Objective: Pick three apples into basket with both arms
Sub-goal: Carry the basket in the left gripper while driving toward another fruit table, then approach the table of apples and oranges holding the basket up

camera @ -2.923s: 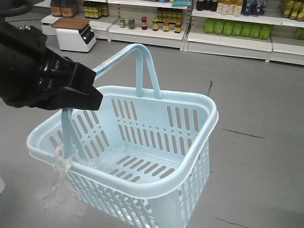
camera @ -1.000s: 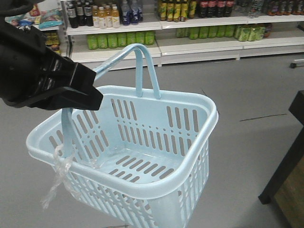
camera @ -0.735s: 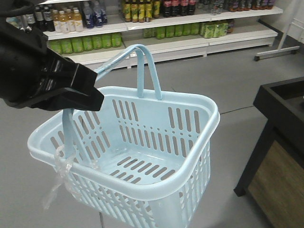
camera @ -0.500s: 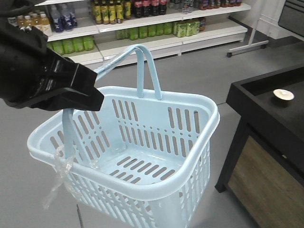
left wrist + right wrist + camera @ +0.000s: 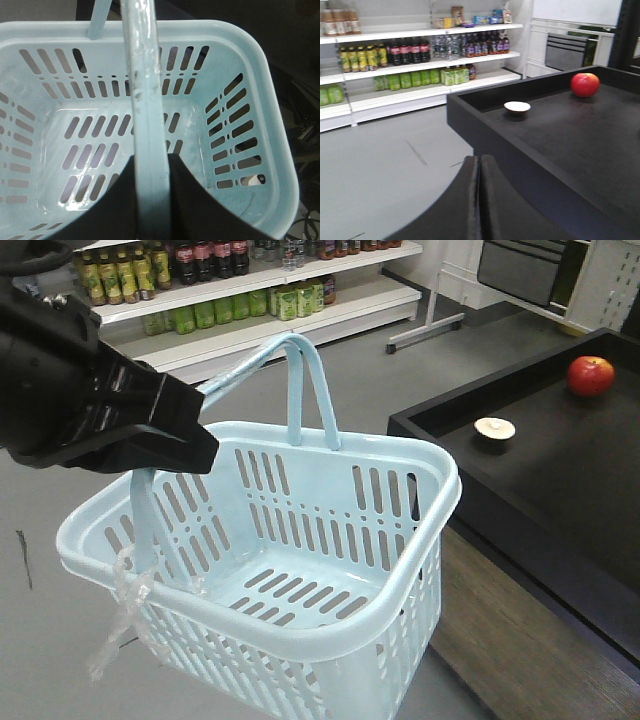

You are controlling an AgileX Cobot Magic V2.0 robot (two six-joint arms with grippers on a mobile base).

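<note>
I see a grey floor (image 5: 395, 170), white shelves (image 5: 435, 92) stocked with bottles (image 5: 410, 51), and a black rimmed bench (image 5: 580, 140).

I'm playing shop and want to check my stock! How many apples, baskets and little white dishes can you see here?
apple: 1
basket: 1
small white dish: 1
Total: 3

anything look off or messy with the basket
A crumpled clear plastic scrap is tied to the basket rim and dangles loose outside. The handle clamped in the left hand shows dark scuff marks. Nothing else stands out.
</note>
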